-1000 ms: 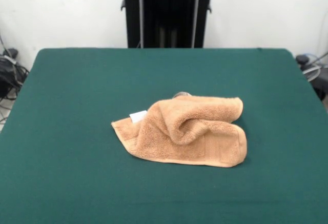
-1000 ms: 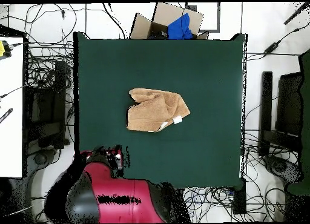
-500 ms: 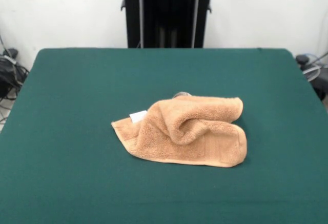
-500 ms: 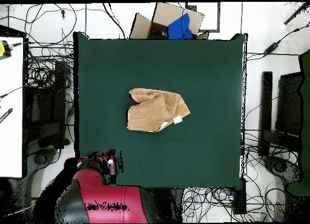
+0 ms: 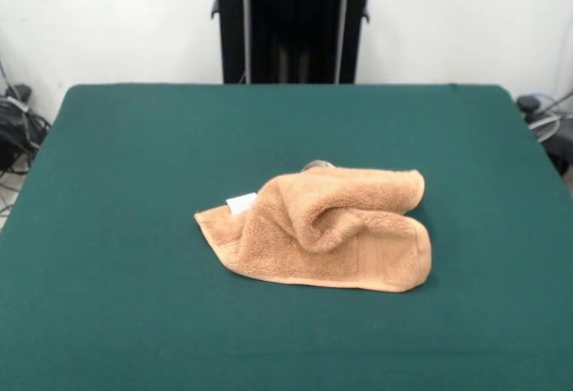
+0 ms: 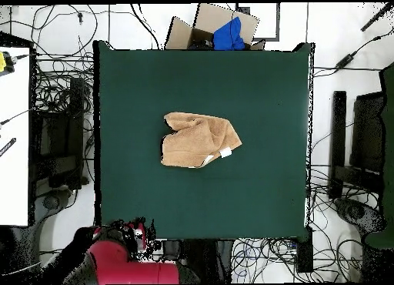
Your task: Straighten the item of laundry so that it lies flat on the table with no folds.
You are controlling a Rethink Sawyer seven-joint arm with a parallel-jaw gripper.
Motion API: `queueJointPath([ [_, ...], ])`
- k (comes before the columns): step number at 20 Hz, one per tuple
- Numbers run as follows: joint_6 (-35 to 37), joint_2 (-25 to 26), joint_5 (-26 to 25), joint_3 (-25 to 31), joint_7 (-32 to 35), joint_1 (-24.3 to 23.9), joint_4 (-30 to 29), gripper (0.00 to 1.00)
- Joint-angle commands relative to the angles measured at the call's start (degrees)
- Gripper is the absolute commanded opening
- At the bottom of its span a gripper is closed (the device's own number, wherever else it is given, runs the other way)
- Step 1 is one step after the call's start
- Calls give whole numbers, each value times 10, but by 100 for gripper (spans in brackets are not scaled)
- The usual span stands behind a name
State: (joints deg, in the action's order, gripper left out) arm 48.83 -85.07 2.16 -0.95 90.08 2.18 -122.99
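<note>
Towel (image 5: 322, 228) sits crumpled near the middle of the table (image 5: 134, 140), well clear of all four edges. It is not flat: the top layer is folded over and bunched into a raised roll across the middle, with a flatter layer underneath showing a woven band along the edge nearest the front camera. One corner sticks out flat toward the left in the front view, with a small white tag (image 5: 241, 203) on the edge there. In the overhead view the towel (image 6: 198, 140) reads as an irregular wedge, the tag (image 6: 226, 152) by its right-hand corner.

Arm (image 6: 127, 260) is off the table, beyond the robot-side edge near one corner, nothing touching the towel. The hand (image 6: 141, 233) sits by that corner in the overhead view; can't tell if it's spread or pressed together.
</note>
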Motion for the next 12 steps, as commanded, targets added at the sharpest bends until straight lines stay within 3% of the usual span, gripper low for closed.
queueJointPath([
  [1, 110, -59, -4, -28, -55, -30, -21, 100],
  [5, 97, -88, 3, -61, -117, -58, -72, 100],
  [9, -79, -35, 46, -47, -175, -95, -165, 100],
  [12, -211, 7, 146, 5, -265, -130, -229, 100],
])
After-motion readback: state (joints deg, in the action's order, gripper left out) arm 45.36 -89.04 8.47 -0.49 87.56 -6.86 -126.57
